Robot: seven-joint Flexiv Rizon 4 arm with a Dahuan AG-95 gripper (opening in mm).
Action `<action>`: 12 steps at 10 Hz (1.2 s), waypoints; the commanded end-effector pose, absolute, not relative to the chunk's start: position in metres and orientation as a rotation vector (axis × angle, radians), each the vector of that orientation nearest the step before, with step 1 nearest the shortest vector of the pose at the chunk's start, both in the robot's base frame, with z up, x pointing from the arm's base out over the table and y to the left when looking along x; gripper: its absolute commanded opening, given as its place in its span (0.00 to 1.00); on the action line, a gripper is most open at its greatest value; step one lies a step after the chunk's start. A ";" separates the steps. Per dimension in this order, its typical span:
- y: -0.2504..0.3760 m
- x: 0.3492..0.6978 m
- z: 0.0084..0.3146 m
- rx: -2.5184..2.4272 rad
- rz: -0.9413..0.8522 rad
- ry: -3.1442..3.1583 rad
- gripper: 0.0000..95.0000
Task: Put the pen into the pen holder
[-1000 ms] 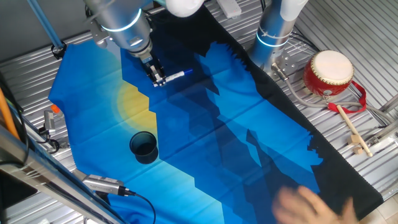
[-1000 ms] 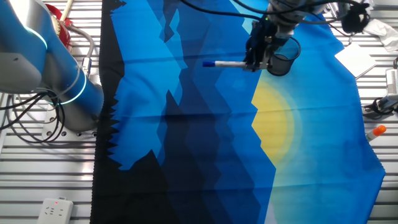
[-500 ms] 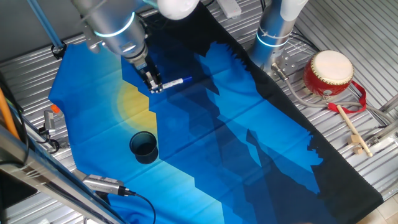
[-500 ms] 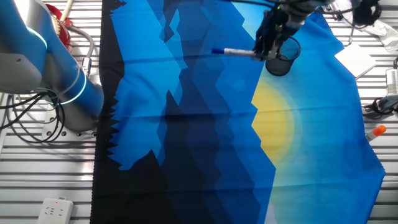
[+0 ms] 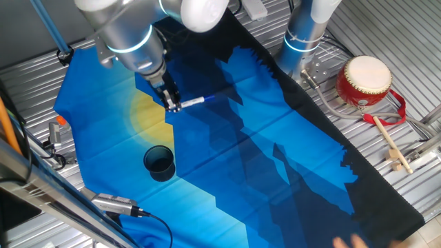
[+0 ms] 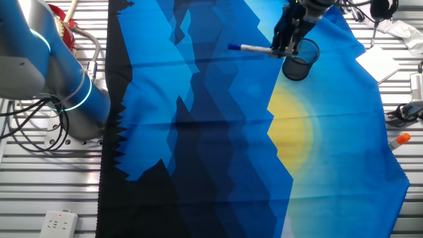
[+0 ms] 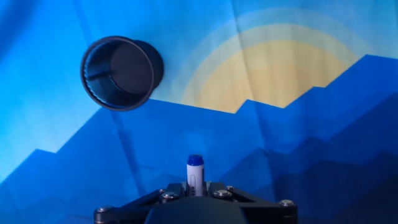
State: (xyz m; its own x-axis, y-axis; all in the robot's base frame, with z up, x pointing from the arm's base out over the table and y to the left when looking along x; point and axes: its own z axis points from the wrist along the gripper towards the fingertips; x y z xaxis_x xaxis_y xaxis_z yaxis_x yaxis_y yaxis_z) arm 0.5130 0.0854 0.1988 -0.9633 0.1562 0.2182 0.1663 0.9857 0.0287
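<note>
1. White pen [image 5: 192, 102] sits clamped in the pincer [image 5: 173, 105] — held level above the blue cloth [image 5: 227, 158].
2. Dark pen holder [image 5: 159, 163] stands upright on the cloth, nearer than the pincer — well apart.

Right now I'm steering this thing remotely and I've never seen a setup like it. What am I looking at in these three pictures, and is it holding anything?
It is one robot arm at a table, ending in a gripper with two jaws. Two pictures come from fixed cameras on different sides of the table. The third comes from a camera on the hand itself, looking down along the jaws.

A blue cloth with a yellow sun print covers the table. On it stands the pen holder, a small dark cup, upright and seemingly empty in the hand view.

The jaws are shut on the pen, a slim white marker with a blue tip, held level above the cloth. It is not yet over the cup.

Off the cloth sit a red-and-cream drum and a wooden drumstick, which are not part of the job.
</note>
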 end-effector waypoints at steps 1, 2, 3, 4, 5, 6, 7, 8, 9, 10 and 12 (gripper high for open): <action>0.090 0.516 0.195 -0.250 -0.069 -2.913 0.00; 0.091 0.517 0.194 -0.252 -0.069 -2.912 0.00; 0.092 0.519 0.191 -0.257 -0.069 -2.912 0.00; 0.093 0.521 0.189 -0.260 -0.072 -2.910 0.00; 0.093 0.523 0.186 -0.283 -0.116 -2.890 0.00; 0.091 0.526 0.182 -0.323 -0.266 -2.828 0.00; 0.089 0.528 0.180 -0.307 -0.282 -2.784 0.00; 0.088 0.529 0.179 -0.300 -0.284 -2.764 0.00; 0.088 0.529 0.178 -0.296 -0.283 -2.752 0.00; 0.088 0.529 0.178 -0.287 -0.301 -2.735 0.00; 0.088 0.529 0.178 -0.281 -0.310 -2.721 0.00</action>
